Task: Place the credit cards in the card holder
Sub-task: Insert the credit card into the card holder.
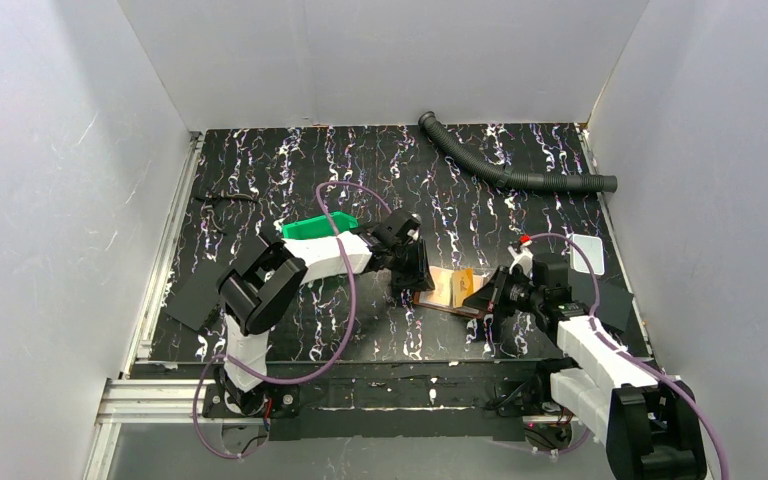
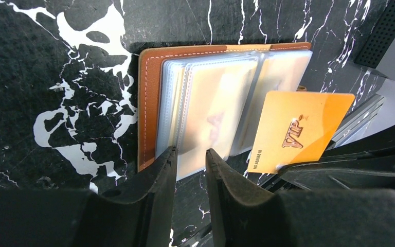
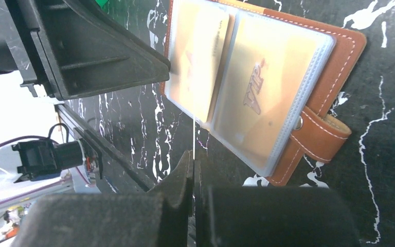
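When viewed from above, mostly black marbled table (image 1: 290, 170) boxed in by white walls, with a grey corrugated hose (image 1: 505, 165) lying across the far right. Next down in size, two arms reaching toward the middle from the near edge. Tucked behind the left arm, a green bin (image 1: 320, 225); off at the left edge, a flat black sheet (image 1: 195, 295).

Smack between the two claws, lying open and flat on the table: brown leather card holder (image 1: 448, 290), clear sleeves (image 2: 211, 103) fanned out on top, snap tab (image 3: 321, 136) sticking off one side. Already got tan cards (image 3: 257, 92) tucked inside, at least two showing through the plastic.

Right gripper (image 3: 192, 154) clamped tight on the corner of an orange VIP card (image 2: 301, 133), holding it on edge right by the holder's sleeves, not in a pocket yet. Left gripper (image 2: 190, 154) hanging at the near edge of the sleeves, fingers (image 2: 164, 175) just a slim gap apart, nothing visibly pinched between them.
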### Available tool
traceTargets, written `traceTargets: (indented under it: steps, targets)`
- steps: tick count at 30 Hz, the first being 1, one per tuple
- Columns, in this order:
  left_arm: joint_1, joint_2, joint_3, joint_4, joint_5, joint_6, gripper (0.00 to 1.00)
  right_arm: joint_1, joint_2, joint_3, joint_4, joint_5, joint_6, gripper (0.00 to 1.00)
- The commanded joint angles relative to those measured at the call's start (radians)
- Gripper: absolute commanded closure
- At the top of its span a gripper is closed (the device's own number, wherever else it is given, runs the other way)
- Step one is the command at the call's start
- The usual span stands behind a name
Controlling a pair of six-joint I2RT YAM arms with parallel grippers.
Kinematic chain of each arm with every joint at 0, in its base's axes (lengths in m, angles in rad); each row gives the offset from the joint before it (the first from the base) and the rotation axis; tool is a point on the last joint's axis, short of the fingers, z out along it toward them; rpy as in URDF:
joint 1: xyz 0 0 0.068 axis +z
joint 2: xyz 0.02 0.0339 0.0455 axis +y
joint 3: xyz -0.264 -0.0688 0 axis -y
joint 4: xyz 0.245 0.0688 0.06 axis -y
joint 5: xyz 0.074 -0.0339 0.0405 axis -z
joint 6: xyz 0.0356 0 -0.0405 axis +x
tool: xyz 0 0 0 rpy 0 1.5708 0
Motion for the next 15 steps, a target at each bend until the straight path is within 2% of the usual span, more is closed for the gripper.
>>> traceTargets:
  steps: [1, 5, 15]
  targets:
    - [-0.003, 0.036, 0.033, -0.119, -0.061, 0.029, 0.73, -0.029, -0.008, -0.020, 0.064, -0.061, 0.010, 0.99]
    - [-0.003, 0.053, 0.040, -0.156, -0.073, 0.028, 0.73, -0.045, 0.029, -0.031, 0.054, -0.100, 0.004, 0.99]
    - [-0.003, 0.079, 0.059, -0.214, -0.080, 0.025, 0.74, -0.065, -0.021, -0.070, 0.026, -0.106, 0.010, 0.99]
